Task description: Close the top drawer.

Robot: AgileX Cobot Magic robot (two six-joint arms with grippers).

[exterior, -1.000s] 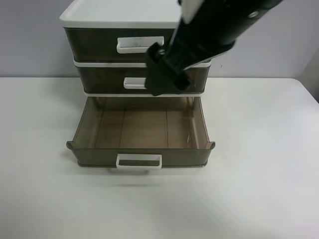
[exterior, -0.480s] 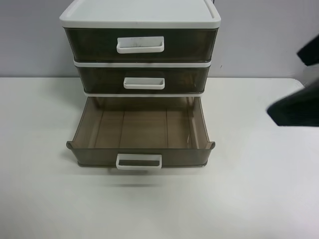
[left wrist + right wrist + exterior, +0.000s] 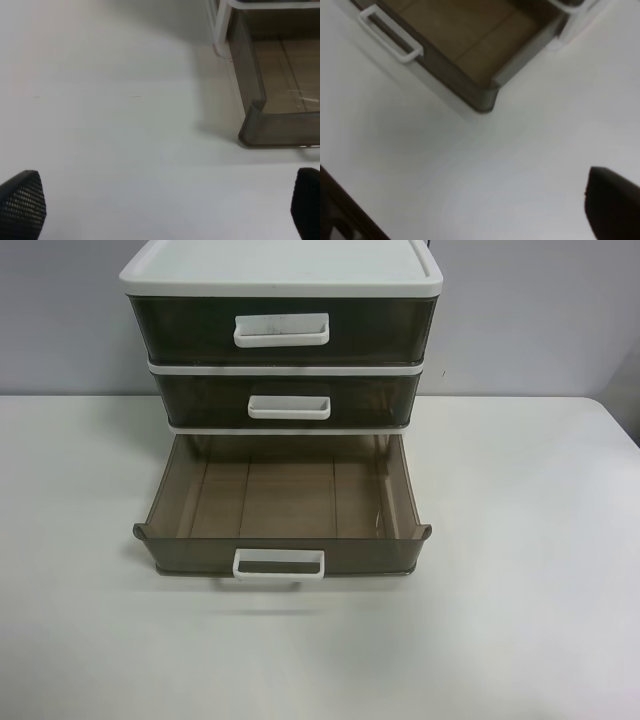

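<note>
The top drawer (image 3: 283,328) sits flush in the cabinet — apparently done — so both arms hang clear of it, the left gripper (image 3: 165,210) spread, the right gripper spread too.

You get soft, even, diffuse light with no hard glare. In the exterior high view the white matte surface (image 3: 520,570) looks bright and sharp, with a faint shadow just beneath the pulled-out smoky brown translucent bottom drawer (image 3: 283,502). Your right wrist view is noticeably blurred. In the left wrist view that drawer's shadow falls softly beside its corner.
</note>
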